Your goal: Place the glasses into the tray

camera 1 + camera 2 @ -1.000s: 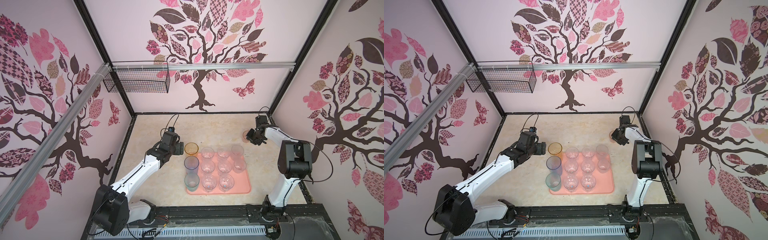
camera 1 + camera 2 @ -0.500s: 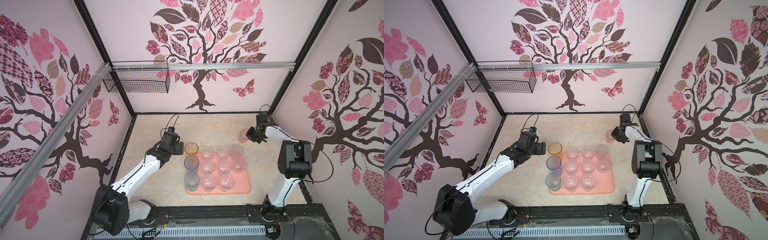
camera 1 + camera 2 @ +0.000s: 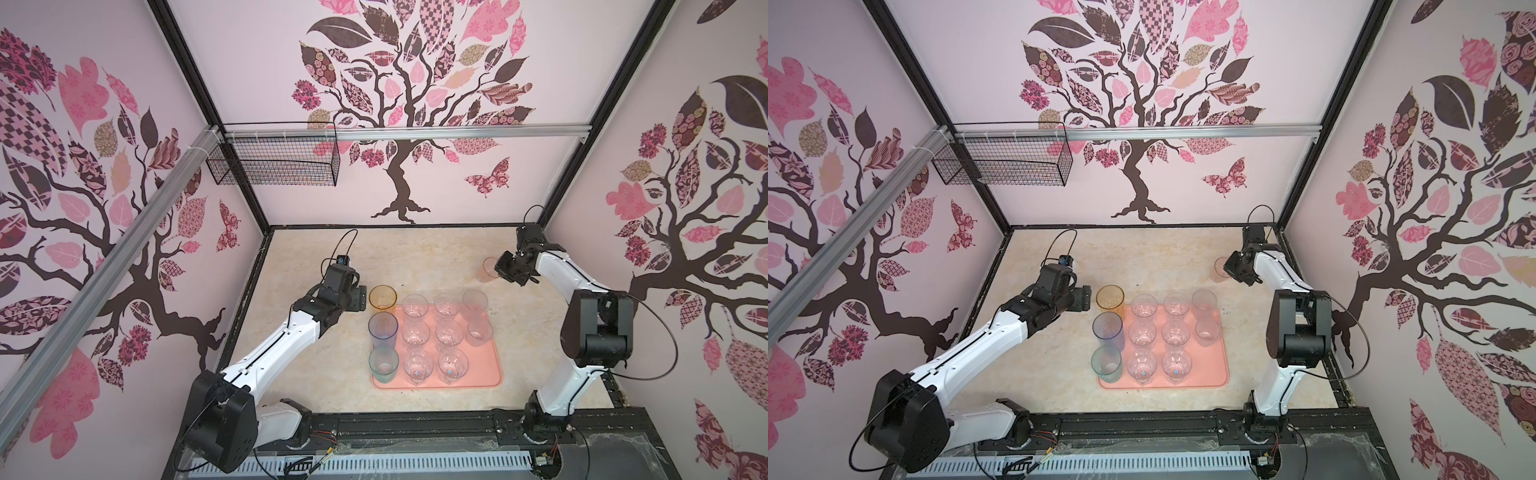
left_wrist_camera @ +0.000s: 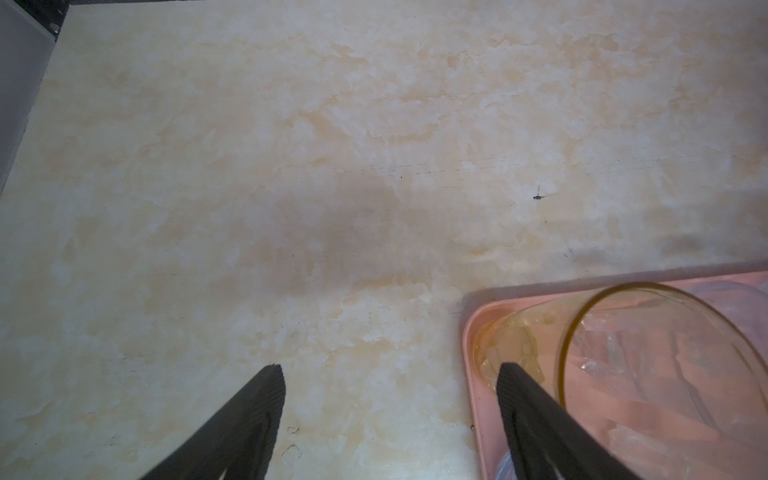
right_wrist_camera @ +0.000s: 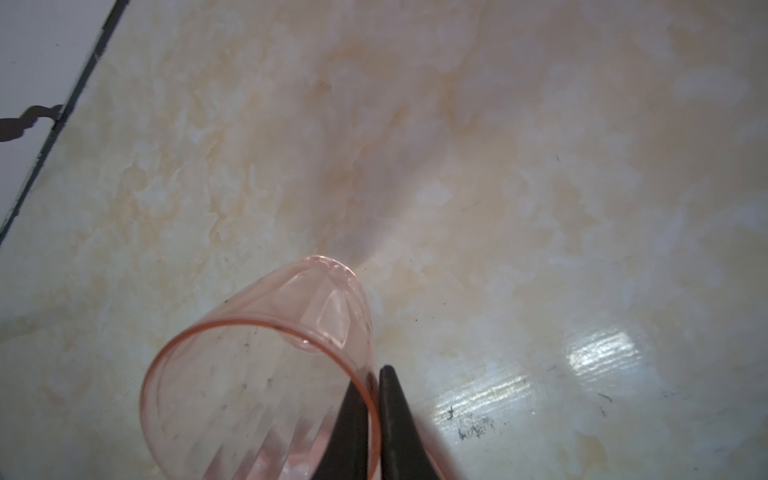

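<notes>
The tray (image 3: 484,372) lies near centre on the bench (image 3: 415,257), with open bench on every side and its own near right corner bare. Eleven glasses (image 3: 417,332) stand upright in it in three rows. Along its left edge, near to far, are the teal glass (image 3: 383,365), the blue-grey glass (image 3: 382,330) and the amber glass (image 3: 382,297). Just left of the amber glass hangs the left gripper (image 3: 360,298), jaws wide and empty. The left wrist view shows that glass seated inside the tray's far left corner. Farther right, outside the tray, the right gripper (image 3: 500,271) pinches the pinkish-orange glass (image 3: 489,269). Only the right wrist view shows its fingers (image 5: 351,436) narrowly closed on the wall, one inside and one outside. Whether the base touches the bench cannot be told. A wire basket (image 3: 274,162) hangs on the far wall, left, well above.
</notes>
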